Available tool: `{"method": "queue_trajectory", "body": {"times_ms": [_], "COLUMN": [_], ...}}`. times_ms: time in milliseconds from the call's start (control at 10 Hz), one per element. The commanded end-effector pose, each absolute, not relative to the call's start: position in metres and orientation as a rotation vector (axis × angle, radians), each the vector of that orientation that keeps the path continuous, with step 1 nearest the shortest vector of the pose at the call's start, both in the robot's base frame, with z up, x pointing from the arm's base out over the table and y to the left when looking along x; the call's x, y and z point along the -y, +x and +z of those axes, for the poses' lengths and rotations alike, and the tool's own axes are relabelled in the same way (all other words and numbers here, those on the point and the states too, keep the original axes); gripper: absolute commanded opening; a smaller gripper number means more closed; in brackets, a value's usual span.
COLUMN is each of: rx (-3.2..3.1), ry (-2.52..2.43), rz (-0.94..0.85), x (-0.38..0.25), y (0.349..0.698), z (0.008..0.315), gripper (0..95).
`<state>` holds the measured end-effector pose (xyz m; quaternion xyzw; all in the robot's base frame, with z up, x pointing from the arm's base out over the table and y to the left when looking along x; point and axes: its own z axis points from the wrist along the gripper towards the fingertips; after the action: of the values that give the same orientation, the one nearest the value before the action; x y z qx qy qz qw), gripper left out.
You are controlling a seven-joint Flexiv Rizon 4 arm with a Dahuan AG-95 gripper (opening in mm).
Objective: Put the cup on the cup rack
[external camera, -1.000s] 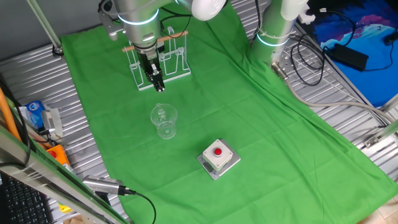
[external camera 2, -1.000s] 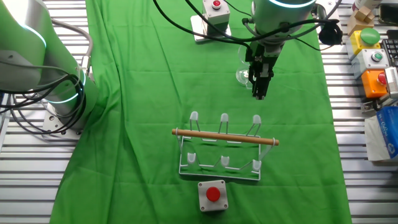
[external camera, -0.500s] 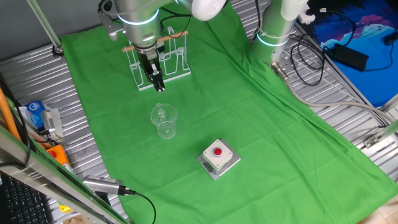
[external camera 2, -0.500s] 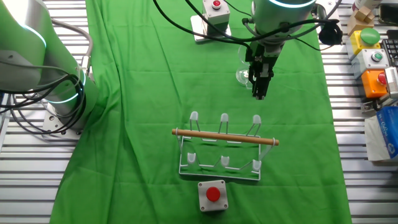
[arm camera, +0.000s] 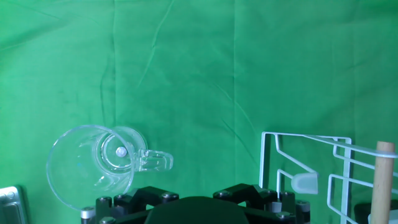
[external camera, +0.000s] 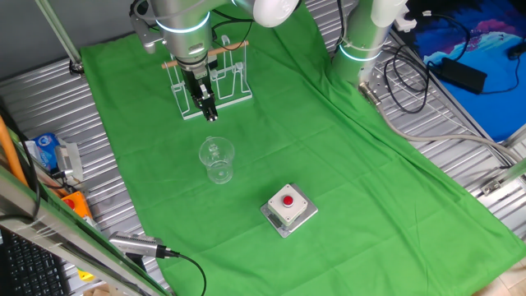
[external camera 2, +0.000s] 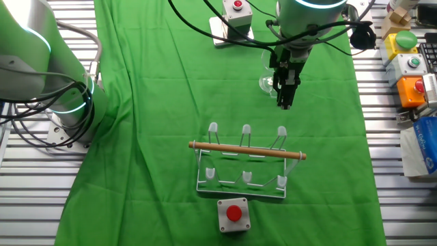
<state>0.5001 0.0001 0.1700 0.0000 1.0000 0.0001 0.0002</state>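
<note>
The cup (external camera: 217, 160) is a small clear glass with a handle. It stands on the green cloth between the cup rack and a grey button box. It also shows in the other fixed view (external camera 2: 266, 80), and at the lower left of the hand view (arm camera: 99, 165). The cup rack (external camera: 210, 79) is white wire with a wooden dowel on top, seen also in the other fixed view (external camera 2: 246, 161) and the hand view (arm camera: 311, 180). My gripper (external camera: 208, 112) hangs above the cloth between rack and cup, touching neither. Its fingers are wide open and hold nothing (external camera 2: 285, 102).
A grey box with a red button (external camera: 288, 209) sits on the cloth past the cup. Another button box (external camera 2: 233, 214) stands close to the rack. A second robot base (external camera: 362, 49) stands at the cloth's edge. Coloured buttons and clutter (external camera 2: 410, 61) line the metal table.
</note>
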Motion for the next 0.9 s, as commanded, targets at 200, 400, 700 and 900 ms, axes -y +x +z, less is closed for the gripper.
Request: {"method": "queue_trajectory", "body": {"times_ms": [200,400,700,900], "rx": [-3.109,-3.109,-3.11,-3.11], "ry": [-0.056,-0.063,-0.077,-0.075], "rz": [0.015,0.016,0.014,0.012], "x": [0.0,0.0,0.0,0.0], "y": [0.5,0.5,0.5,0.5], "z": [0.17,0.17,0.17,0.17], "gripper": [0.0,0.0,0.0,0.0]}}
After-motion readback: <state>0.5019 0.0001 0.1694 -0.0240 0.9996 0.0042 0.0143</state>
